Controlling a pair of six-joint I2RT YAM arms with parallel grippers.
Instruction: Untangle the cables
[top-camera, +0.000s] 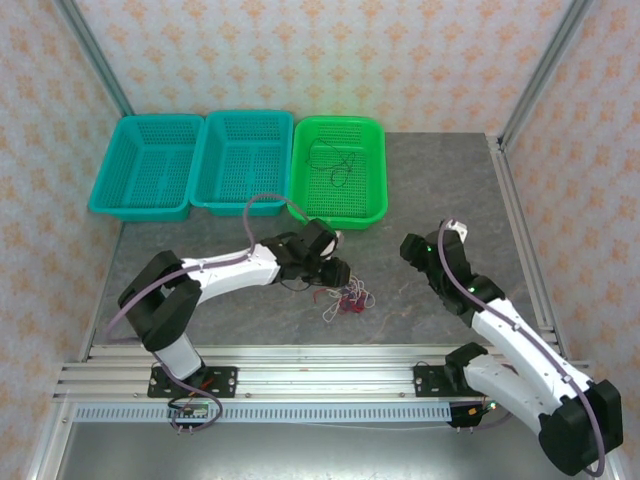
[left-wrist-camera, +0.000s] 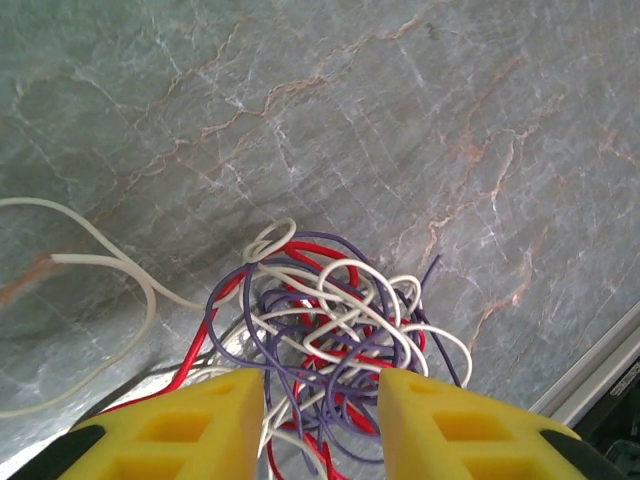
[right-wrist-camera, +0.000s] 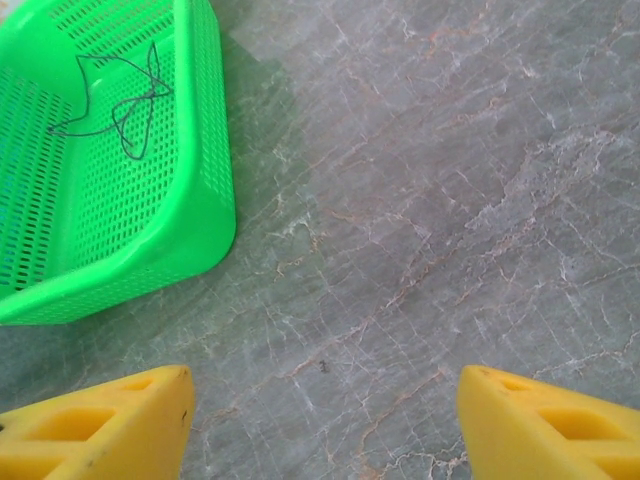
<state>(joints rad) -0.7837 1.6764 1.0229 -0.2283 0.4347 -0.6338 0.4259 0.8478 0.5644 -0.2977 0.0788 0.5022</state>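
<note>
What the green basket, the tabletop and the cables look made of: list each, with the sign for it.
Green basket: likely moulded plastic, glossy, with a perforated mesh wall.
Tabletop: grey stone-look surface with pale veins, matte; real stone or laminate, cannot tell.
Cables: thin wire in smooth, probably plastic, insulation; red, white, purple.

Three mesh baskets sat in a touching row at the far side of the grey marbled table (top-camera: 440, 190): left teal basket (top-camera: 135, 210), middle teal basket (top-camera: 240, 207), green basket (top-camera: 340, 218) on the right. Aluminium rails (top-camera: 300, 375) ran along the near edge. Peach patterned walls (top-camera: 330, 50) stood behind, with metal frame posts (top-camera: 95, 55) at the corners.
</note>
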